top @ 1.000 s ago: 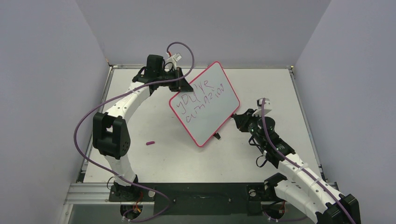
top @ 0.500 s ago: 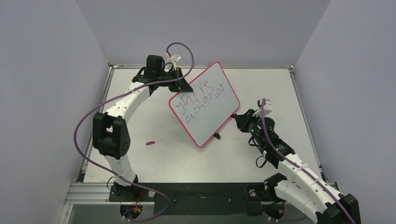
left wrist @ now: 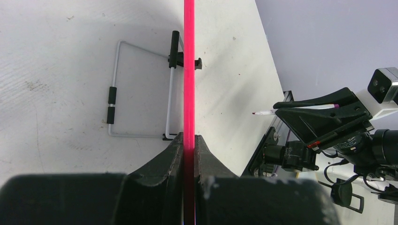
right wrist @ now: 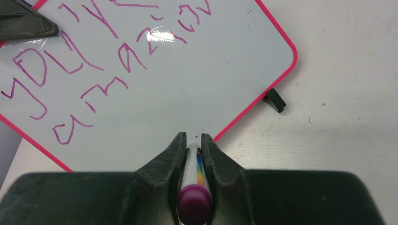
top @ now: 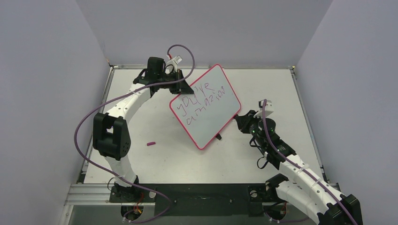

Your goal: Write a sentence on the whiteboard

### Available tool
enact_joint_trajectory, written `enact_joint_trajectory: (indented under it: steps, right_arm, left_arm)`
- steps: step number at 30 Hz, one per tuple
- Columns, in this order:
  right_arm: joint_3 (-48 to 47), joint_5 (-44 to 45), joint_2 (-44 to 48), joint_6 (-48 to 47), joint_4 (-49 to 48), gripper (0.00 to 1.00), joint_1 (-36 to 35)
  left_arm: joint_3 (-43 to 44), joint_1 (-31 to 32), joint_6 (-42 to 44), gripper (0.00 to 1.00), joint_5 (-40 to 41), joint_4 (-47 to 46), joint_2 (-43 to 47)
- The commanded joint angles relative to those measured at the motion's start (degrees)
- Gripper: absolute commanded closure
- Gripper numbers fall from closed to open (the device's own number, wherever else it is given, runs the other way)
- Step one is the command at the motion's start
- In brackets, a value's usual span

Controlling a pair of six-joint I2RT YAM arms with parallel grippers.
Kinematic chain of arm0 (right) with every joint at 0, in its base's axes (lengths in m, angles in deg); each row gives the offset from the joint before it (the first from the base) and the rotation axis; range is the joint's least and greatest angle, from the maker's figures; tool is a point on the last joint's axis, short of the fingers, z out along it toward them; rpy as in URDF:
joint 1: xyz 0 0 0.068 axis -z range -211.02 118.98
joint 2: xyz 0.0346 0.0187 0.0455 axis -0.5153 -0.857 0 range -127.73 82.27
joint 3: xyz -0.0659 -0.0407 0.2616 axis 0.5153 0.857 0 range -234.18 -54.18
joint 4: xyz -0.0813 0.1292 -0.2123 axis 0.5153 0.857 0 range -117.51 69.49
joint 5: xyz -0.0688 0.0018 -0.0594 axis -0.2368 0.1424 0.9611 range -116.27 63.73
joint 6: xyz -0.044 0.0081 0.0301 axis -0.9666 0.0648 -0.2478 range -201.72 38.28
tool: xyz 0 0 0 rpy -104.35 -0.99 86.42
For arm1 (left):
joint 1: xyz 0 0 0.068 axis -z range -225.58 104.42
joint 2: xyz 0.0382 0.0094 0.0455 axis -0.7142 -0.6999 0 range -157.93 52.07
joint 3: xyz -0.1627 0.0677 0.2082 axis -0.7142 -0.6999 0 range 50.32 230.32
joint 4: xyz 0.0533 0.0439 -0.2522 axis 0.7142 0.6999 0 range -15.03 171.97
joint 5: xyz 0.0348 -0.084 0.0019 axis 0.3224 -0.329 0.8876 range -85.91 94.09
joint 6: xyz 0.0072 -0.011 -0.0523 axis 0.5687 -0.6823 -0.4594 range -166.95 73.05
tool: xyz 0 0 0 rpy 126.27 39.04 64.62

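The whiteboard [top: 209,112], white with a red-pink rim, is held tilted in the air by my left gripper over the table's middle. Two lines of reddish-purple lettering [top: 202,101] cross its upper half, roughly "you're amazing"; they also show in the right wrist view [right wrist: 94,61]. My left gripper [top: 180,84] is shut on the board's upper left rim, seen edge-on in the left wrist view [left wrist: 188,70]. My right gripper [top: 238,121] is shut on the marker pen [right wrist: 193,187], white with a purple end, its tip just off the board's lower right area [right wrist: 155,117].
A small purple marker cap [top: 150,144] lies on the table left of the board. The board's wire stand [left wrist: 141,89] rests on the table behind it, with one black foot [right wrist: 273,100] showing. Grey walls enclose the table on three sides.
The left gripper and the board's upper left corner shifted slightly; the board tilted a little. The right arm with the pen barely moved.
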Motion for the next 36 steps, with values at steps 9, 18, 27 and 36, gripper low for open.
enact_joint_trajectory:
  steps: [9,18,27,36]
  right_arm:
    - [0.5,0.2,-0.6,0.0,-3.8,1.00,-0.2]
    - [0.8,-1.2,-1.2,-0.2,-4.7,1.00,-0.2]
    - [1.0,-1.4,-0.9,-0.7,-4.6,1.00,-0.3]
    - [1.0,-1.7,-1.2,-1.3,-4.7,1.00,-0.2]
  left_arm:
    - [0.4,1.6,-2.2,1.00,-2.5,-7.7,3.9]
    - [-0.3,1.9,-2.2,1.00,-2.4,-8.1,4.2]
    - [-0.3,2.5,-3.3,1.00,-2.3,-9.3,3.9]
    - [-0.7,2.5,-3.2,1.00,-2.4,-9.9,4.1]
